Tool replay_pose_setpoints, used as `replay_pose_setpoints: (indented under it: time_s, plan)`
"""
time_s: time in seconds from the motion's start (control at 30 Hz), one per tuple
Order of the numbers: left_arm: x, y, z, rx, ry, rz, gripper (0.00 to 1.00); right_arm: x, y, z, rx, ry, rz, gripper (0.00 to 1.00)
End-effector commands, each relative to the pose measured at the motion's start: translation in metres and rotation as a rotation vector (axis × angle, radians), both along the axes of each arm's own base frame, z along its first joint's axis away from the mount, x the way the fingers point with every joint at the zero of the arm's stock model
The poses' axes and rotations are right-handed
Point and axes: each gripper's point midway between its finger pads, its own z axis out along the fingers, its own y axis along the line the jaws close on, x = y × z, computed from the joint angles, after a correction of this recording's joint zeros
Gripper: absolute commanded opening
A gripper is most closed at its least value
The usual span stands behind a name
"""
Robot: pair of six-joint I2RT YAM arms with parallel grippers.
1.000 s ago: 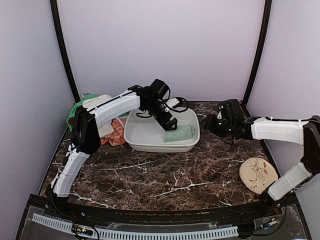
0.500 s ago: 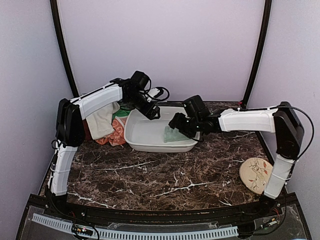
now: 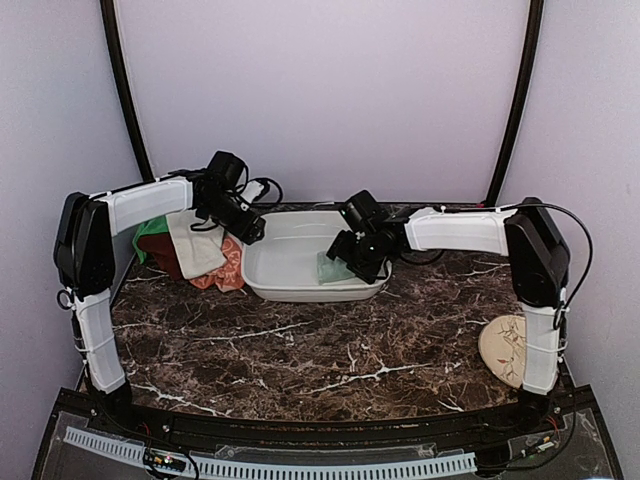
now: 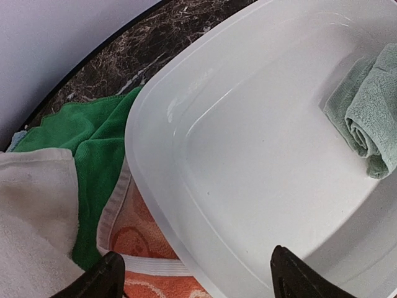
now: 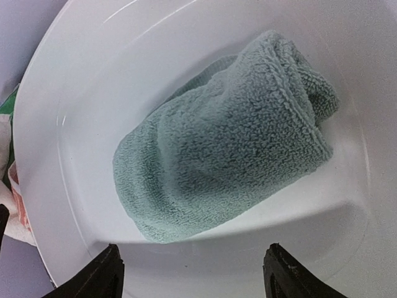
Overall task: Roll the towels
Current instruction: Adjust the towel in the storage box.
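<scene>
**Desk:** Nearer the camera than either hand, what sits on the dark marble table (image 3: 330, 350)?

**Photographer:** A round floral plate (image 3: 505, 345), well apart from the right hand (image 3: 348, 260) and partly hidden by that arm.

**Desk:** And under that hand?

**Photographer:** The sage-green towel (image 5: 223, 143), rolled, lies in the white basin (image 3: 285, 270) directly below its fingers. They stand wide with nothing between them.

**Desk:** The left hand (image 3: 250, 235)?

**Photographer:** Also spread wide and holding nothing, poised over the basin's left rim. The rolled towel lies off to its right, across the basin.

**Desk:** Beyond it?

**Photographer:** To its left is a loose heap. An orange swirl-patterned towel (image 4: 142, 242) touches the basin, with a bright green towel (image 4: 87, 143) and a cream-white towel (image 4: 31, 211) overlapping it.
</scene>
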Motion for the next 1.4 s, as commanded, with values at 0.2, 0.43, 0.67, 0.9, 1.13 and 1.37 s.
replay_pose_setpoints:
  time_s: [0.2,0.43,0.67,0.9,1.13,1.37]
  plan:
    - [-0.005,-0.002,0.013,-0.035,-0.04,-0.025,0.85,0.017,-0.006,-0.021,-0.04,0.038,-0.091,0.79]
    - [-0.008,0.024,0.011,-0.033,-0.025,0.02,0.83,0.036,-0.01,-0.036,-0.064,0.036,-0.132,0.79]
    - [-0.013,0.028,-0.009,0.008,0.0,0.004,0.83,0.045,-0.022,-0.046,-0.086,0.035,-0.177,0.79]
    - [-0.018,0.026,-0.033,0.026,0.041,-0.036,0.68,0.053,-0.021,-0.035,-0.074,-0.002,-0.178,0.79]
    - [-0.026,0.014,-0.047,-0.026,0.094,-0.084,0.54,0.063,-0.022,-0.05,-0.103,0.006,-0.179,0.66]
    - [-0.029,0.011,-0.053,-0.037,0.107,-0.108,0.53,0.07,-0.028,-0.056,-0.073,0.002,-0.23,0.57]
